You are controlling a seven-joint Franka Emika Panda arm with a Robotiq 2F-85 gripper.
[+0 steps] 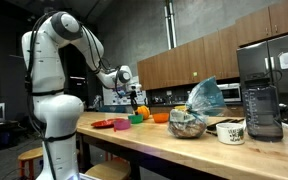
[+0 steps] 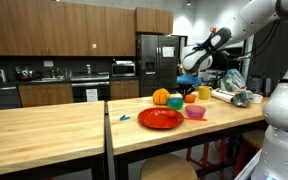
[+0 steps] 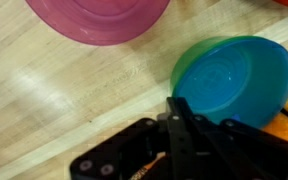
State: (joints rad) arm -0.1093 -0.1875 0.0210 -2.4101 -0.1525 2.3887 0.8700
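Observation:
In the wrist view my gripper [image 3: 180, 108] is shut, its dark fingers pressed together with nothing showing between the tips. The tips sit just at the near rim of a green bowl with a blue inside [image 3: 234, 78]. A pink bowl [image 3: 99, 15] lies beyond it on the wooden counter. In both exterior views the gripper [image 1: 134, 94] [image 2: 187, 80] hangs a little above the green bowl [image 1: 136, 118] [image 2: 176, 102], next to an orange round thing [image 1: 140, 111] [image 2: 161, 97]. Whether the tips touch the bowl I cannot tell.
A red plate [image 2: 159, 118] and the pink bowl [image 2: 195, 112] lie near the counter's front. An orange bowl [image 1: 161, 117], a white bowl [image 1: 188, 125], a plastic bag [image 1: 206, 97], a mug [image 1: 230, 131] and a water bottle stand further along.

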